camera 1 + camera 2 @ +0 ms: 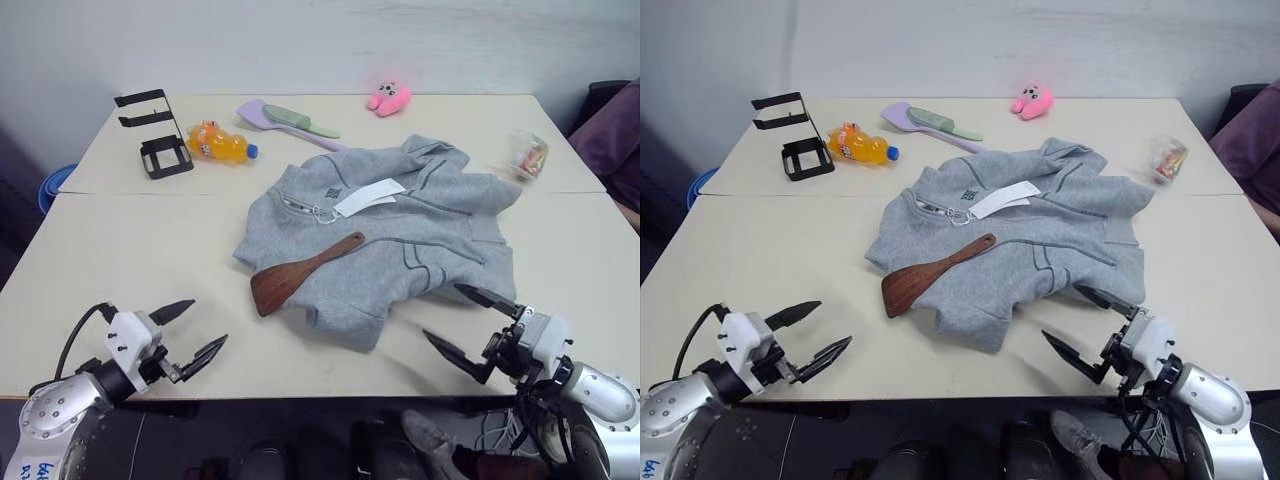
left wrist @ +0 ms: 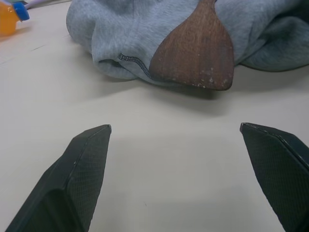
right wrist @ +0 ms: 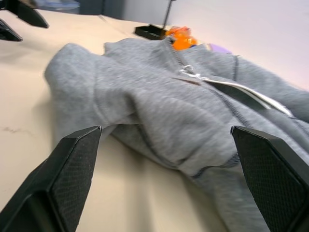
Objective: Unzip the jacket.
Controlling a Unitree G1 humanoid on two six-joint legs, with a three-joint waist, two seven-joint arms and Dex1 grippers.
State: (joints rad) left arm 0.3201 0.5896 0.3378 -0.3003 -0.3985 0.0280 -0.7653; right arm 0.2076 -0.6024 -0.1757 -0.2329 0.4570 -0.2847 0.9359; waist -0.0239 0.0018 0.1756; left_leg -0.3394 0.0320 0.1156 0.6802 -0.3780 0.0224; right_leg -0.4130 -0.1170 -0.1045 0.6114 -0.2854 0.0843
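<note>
Mid-table I have the jacket [image 1: 390, 235] crumpled, a wooden spatula [image 1: 297, 274] lying on its near hem. Both the left gripper [image 1: 192, 330] and right gripper [image 1: 468, 323] hover short of it, jaws wide, empty. My right wrist view catches the white tag [image 3: 251, 94]; the left wrist view shows the spatula blade overhanging the hem.

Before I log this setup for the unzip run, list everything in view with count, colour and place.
jacket: 1, light grey, table centre
paper tag: 1, white, on jacket chest
wooden spatula: 1, brown, across jacket's near left edge
soda bottle: 1, orange, far left
wire stand: 1, black, left of bottle
brush: 1, green, on lilac scoop, far centre
plush toy: 1, pink, far edge
snack packet: 1, clear, far right
table: 1, cream
left gripper: black fingers, open
right gripper: black fingers, open
</note>
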